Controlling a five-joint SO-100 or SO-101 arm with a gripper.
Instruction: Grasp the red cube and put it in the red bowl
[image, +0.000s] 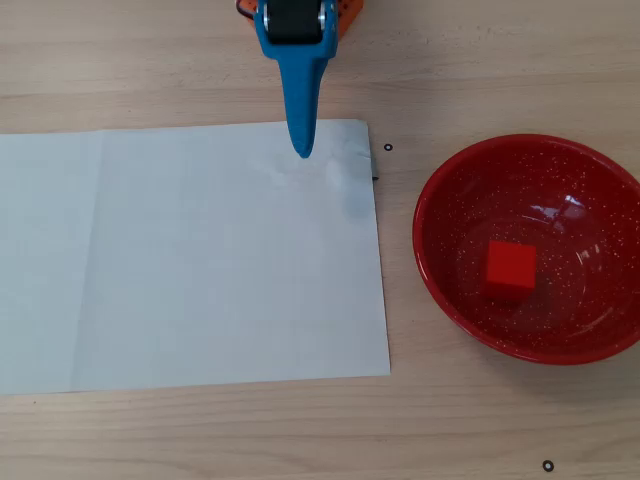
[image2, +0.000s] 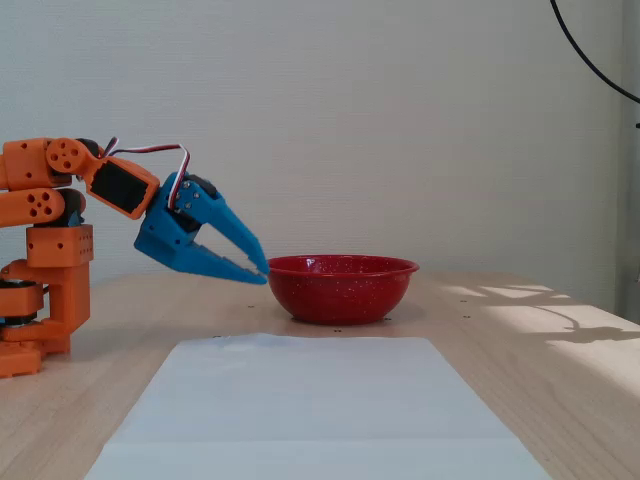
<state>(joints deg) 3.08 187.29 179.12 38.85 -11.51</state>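
Observation:
The red cube (image: 511, 268) lies inside the red bowl (image: 452, 190), a little below its middle in the overhead view. The bowl stands on the wooden table at the right. In the fixed view the bowl (image2: 340, 292) hides the cube behind its wall. My blue gripper (image: 303, 148) is shut and empty, its tip over the top edge of the white paper, well left of the bowl. In the fixed view the gripper (image2: 263, 273) points down towards the bowl's near rim, fingertips together, held above the table.
A large white paper sheet (image: 190, 260) covers the table's left and middle. The orange arm base (image2: 45, 270) stands at the far left in the fixed view. Small black marks (image: 388, 148) dot the wood near the bowl.

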